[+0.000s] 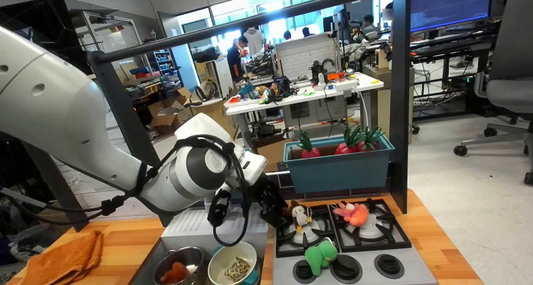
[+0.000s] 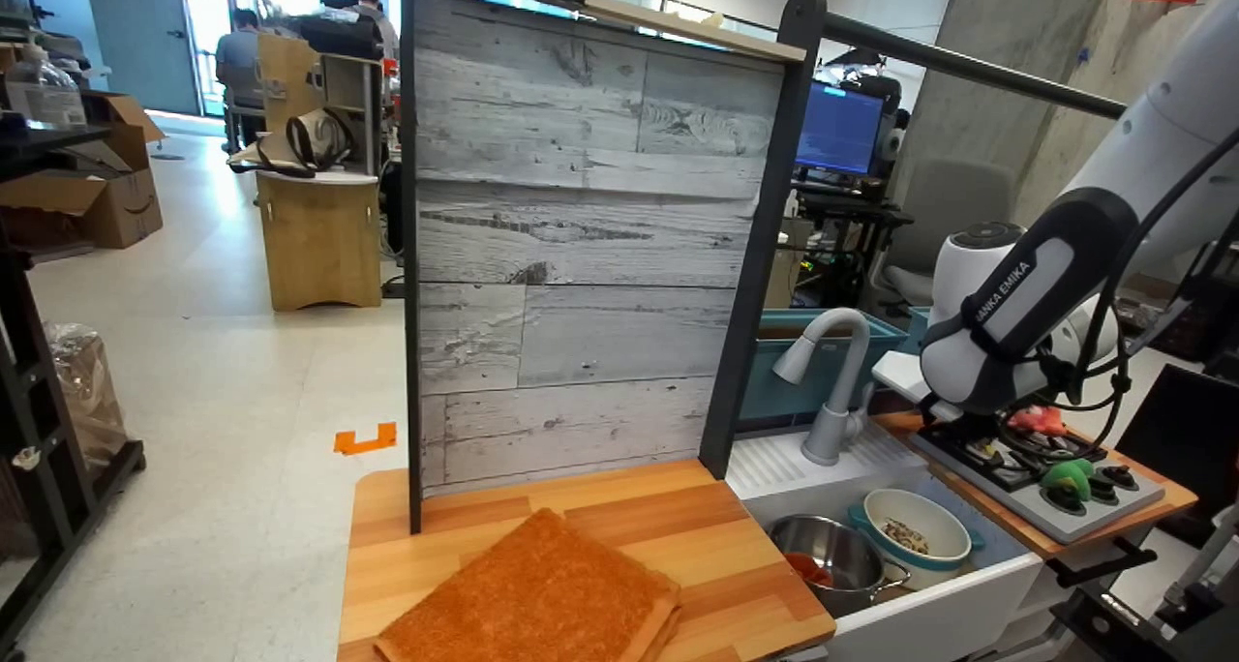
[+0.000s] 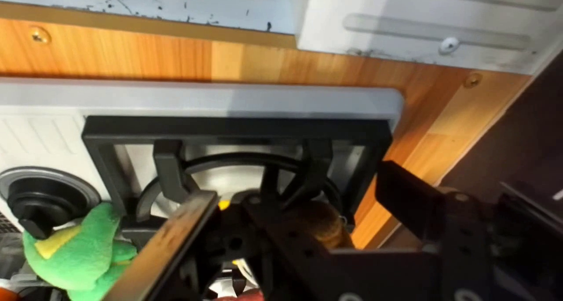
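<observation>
My gripper [image 1: 275, 213] is open, with its fingers wide apart over the near burner in the wrist view [image 3: 297, 185]. A brown and white plush toy with yellow feet [image 1: 300, 216] is nearest to it, on the stove grate. In the wrist view its brown fur [image 3: 330, 230] shows between the fingers, partly hidden by the gripper; I cannot tell whether they touch. A green plush toy [image 1: 320, 255] leans on the stove knobs and also shows in the wrist view [image 3: 79, 257]. A pink-orange plush toy [image 1: 354, 214] lies on the other burner.
A metal pot [image 1: 179, 265] with an orange-red item and a white-teal bowl [image 1: 216, 272] with a spotted item stand in the sink. A grey faucet [image 2: 832, 401], a blue planter [image 1: 339, 172] with red vegetables, an orange towel [image 2: 542, 594] and a wood panel [image 2: 581, 246] are around.
</observation>
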